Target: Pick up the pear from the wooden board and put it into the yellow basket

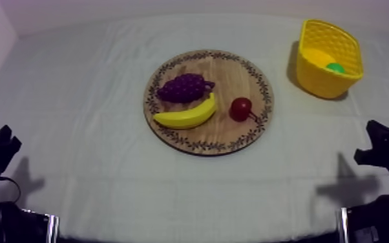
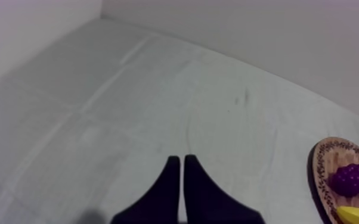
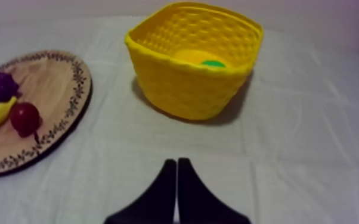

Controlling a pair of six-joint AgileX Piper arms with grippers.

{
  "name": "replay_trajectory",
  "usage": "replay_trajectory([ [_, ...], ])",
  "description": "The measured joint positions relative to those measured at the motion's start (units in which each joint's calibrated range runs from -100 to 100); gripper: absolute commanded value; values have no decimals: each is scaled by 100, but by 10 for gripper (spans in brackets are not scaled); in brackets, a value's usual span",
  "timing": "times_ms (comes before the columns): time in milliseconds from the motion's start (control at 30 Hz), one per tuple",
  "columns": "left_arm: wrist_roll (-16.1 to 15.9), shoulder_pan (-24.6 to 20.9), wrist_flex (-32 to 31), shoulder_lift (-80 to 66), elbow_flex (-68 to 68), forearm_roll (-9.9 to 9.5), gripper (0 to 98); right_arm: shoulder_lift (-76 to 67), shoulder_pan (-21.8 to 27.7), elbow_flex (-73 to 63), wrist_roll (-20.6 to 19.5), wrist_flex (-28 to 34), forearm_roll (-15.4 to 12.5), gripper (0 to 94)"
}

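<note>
Inside yellow basket [image 1: 320,81]: pear [image 1: 335,67] (green tip) | left gripper [image 2: 179,159], right gripper [image 3: 176,161] closed

grapes [image 1: 184,87]: purple bunch with a short stem, lying on the left half of the wooden board [image 1: 229,72] as the top view shows it
banana [image 1: 187,114]: yellow and curved, on its side close against the near edge of the grapes, one end pointing toward the small red fruit
small red fruit [image 1: 240,108]: round, dark red, thin dark stem angled toward the board's rim; just beside the banana's end, contact cannot be told
surface [image 1: 87,155]: under a grey-white cloth [image 1: 287,187] with faint fold lines across it
wall [image 1: 171,8]: pale, plain, behind the surface's far edge
</note>
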Motion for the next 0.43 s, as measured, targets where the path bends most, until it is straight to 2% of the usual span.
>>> replay_trajectory([
  [133,0,0,0,0,0,0,1,-3,14,4,225,-8,0,7],
  [433,0,0,0,0,0,0,1,-8,18,4,235,-13,0,7],
])
